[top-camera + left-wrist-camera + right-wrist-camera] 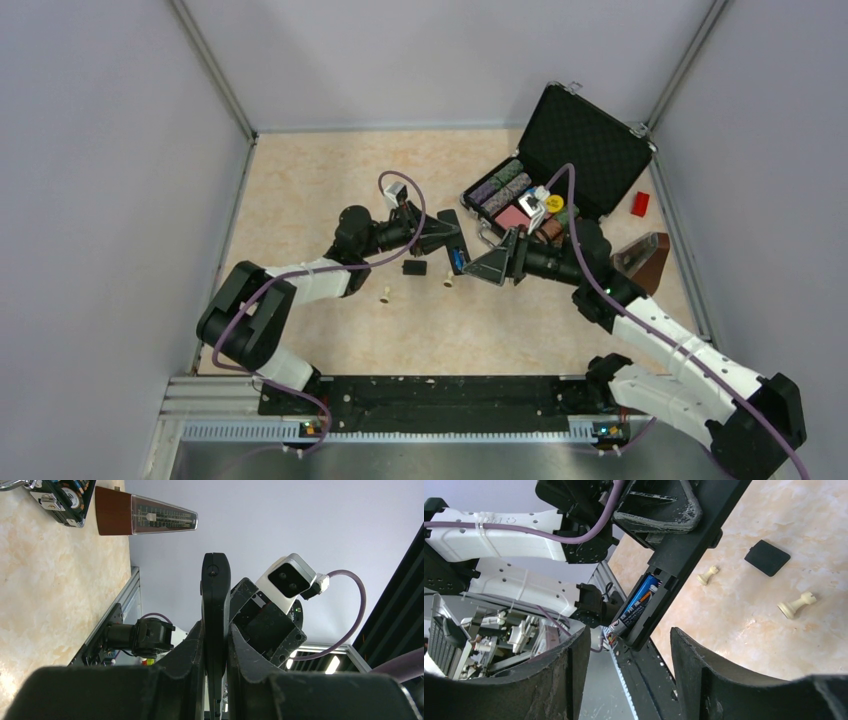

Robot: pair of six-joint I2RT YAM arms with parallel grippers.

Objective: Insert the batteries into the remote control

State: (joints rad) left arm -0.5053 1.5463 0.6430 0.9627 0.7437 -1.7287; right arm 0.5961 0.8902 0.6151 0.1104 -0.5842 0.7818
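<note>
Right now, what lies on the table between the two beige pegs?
Only bare table between one peg and the other peg: right wrist view.

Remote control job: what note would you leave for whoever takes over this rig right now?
Left gripper: shut on the remote control, held off the table.
Right gripper: open, at the remote's battery end, gripping nothing.
Done: cover off, lying on the table; two batteries in the remote, one perhaps not fully seated.
To do: seat it, refit cover; no other battery in view.
</note>
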